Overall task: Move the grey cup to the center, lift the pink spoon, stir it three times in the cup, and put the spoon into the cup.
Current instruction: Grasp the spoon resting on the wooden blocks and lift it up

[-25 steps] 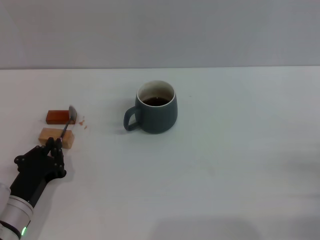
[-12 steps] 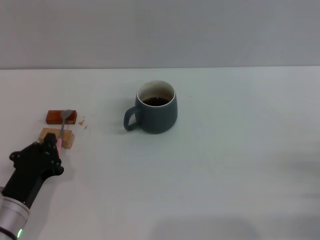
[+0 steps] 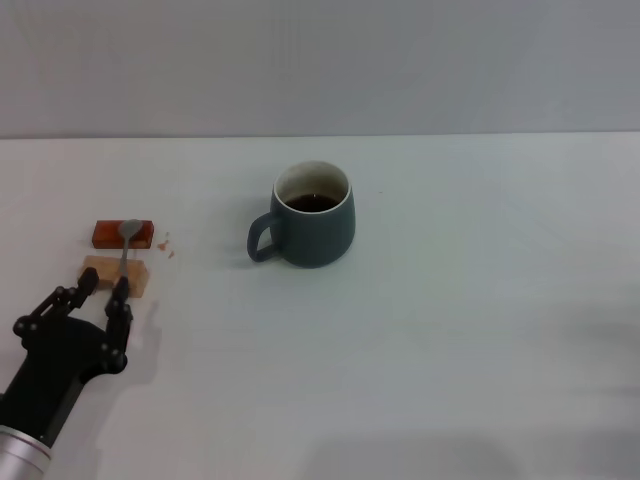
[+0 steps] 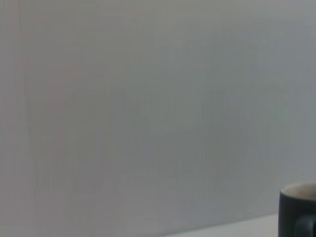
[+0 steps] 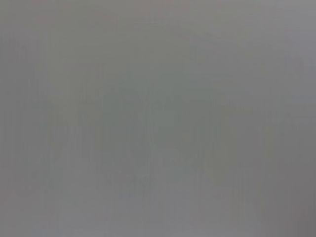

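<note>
The grey cup (image 3: 316, 222) stands upright near the middle of the table, handle toward my left, with dark liquid inside. Part of its side also shows in the left wrist view, grey cup (image 4: 297, 211). The pink spoon (image 3: 125, 252) lies across two small blocks, its metal bowl on the red-brown one and its handle over the tan one. My left gripper (image 3: 103, 286) is open just in front of the tan block, one fingertip by the handle's end, nothing between its fingers. The right gripper is out of view.
A red-brown block (image 3: 108, 234) and a tan wooden block (image 3: 102, 271) lie at the table's left. A few small reddish specks (image 3: 167, 245) sit beside them. The white table (image 3: 450, 320) reaches a grey back wall.
The left gripper opened and let the spoon go, and has drawn back slightly toward the near edge. The cup has not moved.
</note>
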### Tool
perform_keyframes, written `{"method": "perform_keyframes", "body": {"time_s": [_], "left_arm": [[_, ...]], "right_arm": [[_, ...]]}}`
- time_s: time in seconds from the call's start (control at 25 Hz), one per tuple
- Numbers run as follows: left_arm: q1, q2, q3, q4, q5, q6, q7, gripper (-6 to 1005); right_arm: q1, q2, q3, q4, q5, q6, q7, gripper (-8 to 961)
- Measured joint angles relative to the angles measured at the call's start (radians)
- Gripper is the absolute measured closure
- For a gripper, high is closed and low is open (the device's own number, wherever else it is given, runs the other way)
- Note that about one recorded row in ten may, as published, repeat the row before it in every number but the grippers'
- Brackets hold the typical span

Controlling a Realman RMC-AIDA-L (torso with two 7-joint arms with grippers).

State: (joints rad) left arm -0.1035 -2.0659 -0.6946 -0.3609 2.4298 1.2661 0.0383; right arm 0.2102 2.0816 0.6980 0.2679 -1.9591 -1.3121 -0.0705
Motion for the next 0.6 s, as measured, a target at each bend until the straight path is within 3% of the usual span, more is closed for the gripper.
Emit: {"method": "perform_keyframes", "body": {"time_s": [0.28, 0.6], "left_arm": [[-0.022, -0.002, 0.0, 0.001, -0.004, -0.09, 0.001, 666], [-0.038, -0.004, -0.023, 0.008, -0.01, -0.132, 0.003, 366]], "right_arm": [[0.001, 0.0, 0.0, 0.002, 0.0, 0.0, 0.0, 955], [0.001, 0.0, 0.0, 0.001, 0.0, 0.0, 0.0, 954]]}}
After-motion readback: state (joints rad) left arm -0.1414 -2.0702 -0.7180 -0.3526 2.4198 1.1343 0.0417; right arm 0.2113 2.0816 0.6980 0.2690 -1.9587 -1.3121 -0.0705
